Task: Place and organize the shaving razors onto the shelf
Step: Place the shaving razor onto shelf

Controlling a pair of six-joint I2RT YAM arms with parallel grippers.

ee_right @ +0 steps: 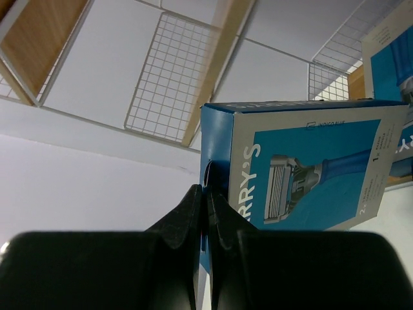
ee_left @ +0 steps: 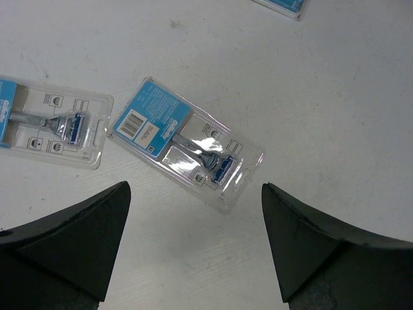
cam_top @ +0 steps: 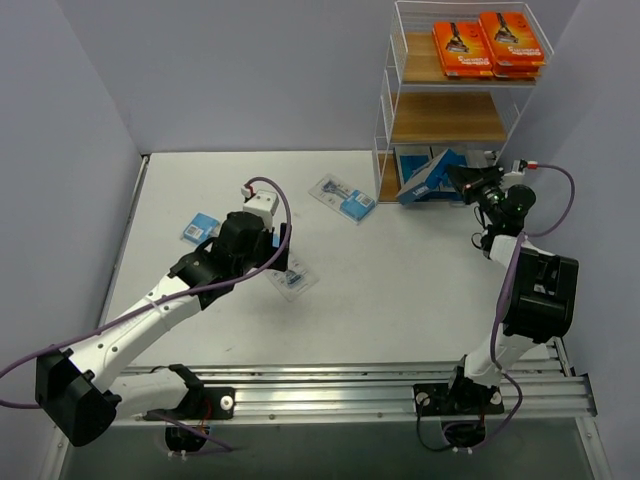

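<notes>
My left gripper (cam_top: 283, 250) (ee_left: 195, 187) hangs open over a clear blister razor pack (ee_left: 181, 145) (cam_top: 293, 278) lying flat on the table, with nothing between its fingers. A second blister pack (ee_left: 55, 123) (cam_top: 200, 228) lies to its left, and a third (cam_top: 343, 198) sits further back. My right gripper (cam_top: 464, 181) (ee_right: 206, 190) is shut on the end edge of a blue-and-grey razor box (ee_right: 310, 168) (cam_top: 428, 180), which leans tilted at the bottom tier of the shelf (cam_top: 385, 120). Orange razor boxes (cam_top: 490, 45) lie on the top tier.
The shelf's middle wooden tier (cam_top: 445, 118) holds nothing. Its wire mesh side (ee_right: 168, 77) stands just behind the held box. More blue boxes (ee_right: 393, 58) are on the bottom tier. Grey walls close in on the left, back and right.
</notes>
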